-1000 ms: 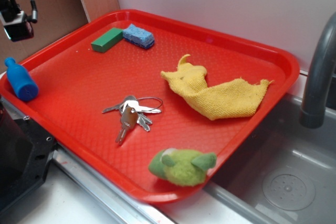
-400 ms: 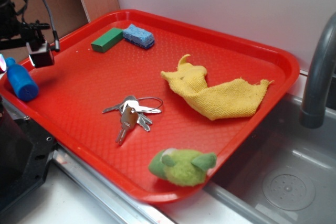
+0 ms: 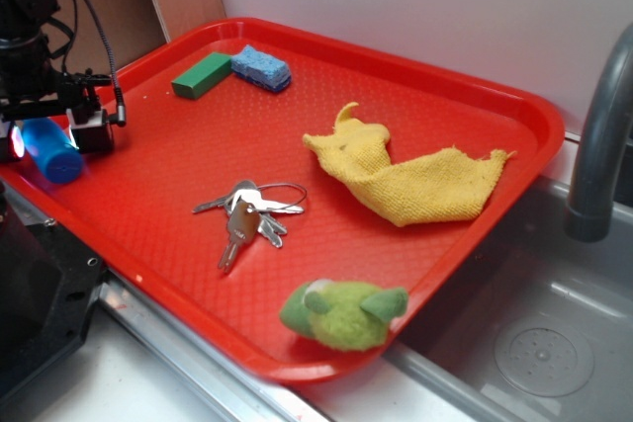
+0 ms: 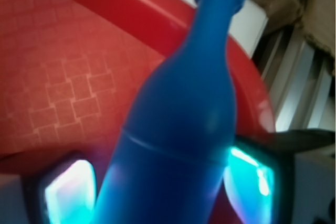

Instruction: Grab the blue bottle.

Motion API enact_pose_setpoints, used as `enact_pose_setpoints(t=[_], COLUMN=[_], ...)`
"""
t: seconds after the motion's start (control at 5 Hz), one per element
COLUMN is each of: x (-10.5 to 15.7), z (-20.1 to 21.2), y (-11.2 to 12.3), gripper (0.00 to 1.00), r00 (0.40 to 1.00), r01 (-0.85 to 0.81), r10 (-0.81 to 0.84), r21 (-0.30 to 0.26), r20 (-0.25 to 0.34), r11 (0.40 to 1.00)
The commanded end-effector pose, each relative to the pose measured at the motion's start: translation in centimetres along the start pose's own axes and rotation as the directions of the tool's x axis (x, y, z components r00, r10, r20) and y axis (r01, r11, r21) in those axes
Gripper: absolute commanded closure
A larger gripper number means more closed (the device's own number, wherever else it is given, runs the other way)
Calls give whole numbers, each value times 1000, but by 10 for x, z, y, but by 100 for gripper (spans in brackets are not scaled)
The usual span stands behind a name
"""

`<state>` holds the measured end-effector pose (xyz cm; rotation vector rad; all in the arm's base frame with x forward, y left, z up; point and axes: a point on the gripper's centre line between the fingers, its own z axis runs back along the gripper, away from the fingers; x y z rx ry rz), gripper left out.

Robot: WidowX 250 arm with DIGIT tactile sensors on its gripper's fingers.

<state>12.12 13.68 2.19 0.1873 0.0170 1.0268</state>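
The blue bottle lies on its side on the left rim of the red tray. My gripper has come down over it, with one finger on each side of the body. In the wrist view the bottle fills the middle, its cap pointing up and away. The left pad stands a little off the body. The right pad is right beside it. The jaws look open around the bottle, not closed on it.
On the tray lie a green block and a blue sponge at the back, keys in the middle, a yellow cloth to the right and a green plush toy in front. A grey faucet and sink are at the right.
My gripper has moved from above the left edge down onto the blue bottle and now straddles it. The bottle has shifted slightly; the other things have not moved.
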Motion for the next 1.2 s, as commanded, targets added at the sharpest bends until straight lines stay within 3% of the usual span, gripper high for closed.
enact_pose_setpoints(t=[0.0,0.2,0.4,0.6,1.0], x=[-16,-34,-50,-53,-64], z=[9,64,117,173,199], y=[15,-6,-23,-53,-80], gripper=[100,100,100,100,100], r00=[956,856,700,660,624], r01=[293,516,713,750,778], r10=[-288,-508,-686,-729,-752], r21=[-97,-191,-134,-119,-84], r20=[64,94,200,182,212], r11=[951,835,688,650,622])
